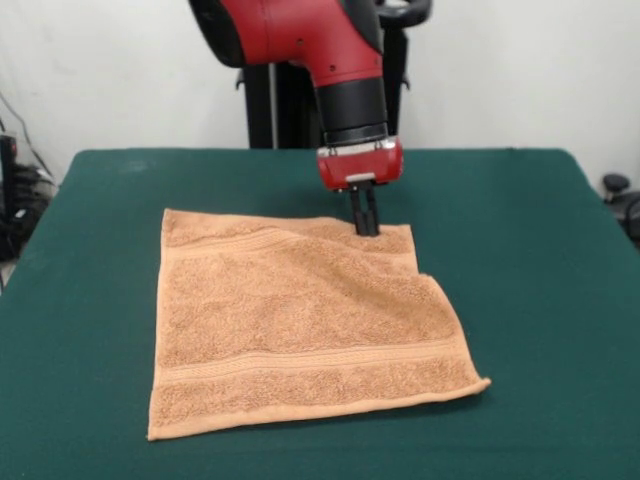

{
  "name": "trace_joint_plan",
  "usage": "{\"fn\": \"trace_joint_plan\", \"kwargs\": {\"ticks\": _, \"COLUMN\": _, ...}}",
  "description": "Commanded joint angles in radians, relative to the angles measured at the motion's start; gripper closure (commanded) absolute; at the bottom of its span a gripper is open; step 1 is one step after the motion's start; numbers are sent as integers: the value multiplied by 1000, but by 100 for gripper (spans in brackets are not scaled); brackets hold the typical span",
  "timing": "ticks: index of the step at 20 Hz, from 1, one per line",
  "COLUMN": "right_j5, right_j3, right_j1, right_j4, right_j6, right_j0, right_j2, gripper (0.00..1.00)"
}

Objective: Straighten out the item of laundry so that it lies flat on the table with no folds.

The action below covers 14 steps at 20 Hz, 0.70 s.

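The orange-tan towel lies spread on the dark green table, with band stripes near its far and near edges. Its right side is uneven: the far right part stops short at a step near the gripper, and the near right corner sticks out further. My gripper comes down from the red arm onto the towel's far right edge. Its two black fingers stand close together with their tips at the cloth; I cannot see whether cloth is pinched between them.
The robot's black pedestal stands behind the table's far edge. Cables and dark equipment sit off the table's left side, and a black object lies past its right side.
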<state>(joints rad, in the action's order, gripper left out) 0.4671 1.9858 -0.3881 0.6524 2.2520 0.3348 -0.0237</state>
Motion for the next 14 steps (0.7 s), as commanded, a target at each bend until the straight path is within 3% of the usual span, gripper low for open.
{"fn": "trace_joint_plan", "kwargs": {"ticks": 1, "right_j5": -246, "right_j3": -41, "right_j1": 153, "right_j4": 0, "right_j6": 35, "right_j0": 60, "right_j2": 71, "gripper": 100}}
{"fn": "trace_joint_plan", "kwargs": {"ticks": 14, "right_j5": -249, "right_j3": 114, "right_j1": 52, "right_j4": -21, "right_j6": 70, "right_j0": 42, "right_j2": 94, "gripper": 100}}
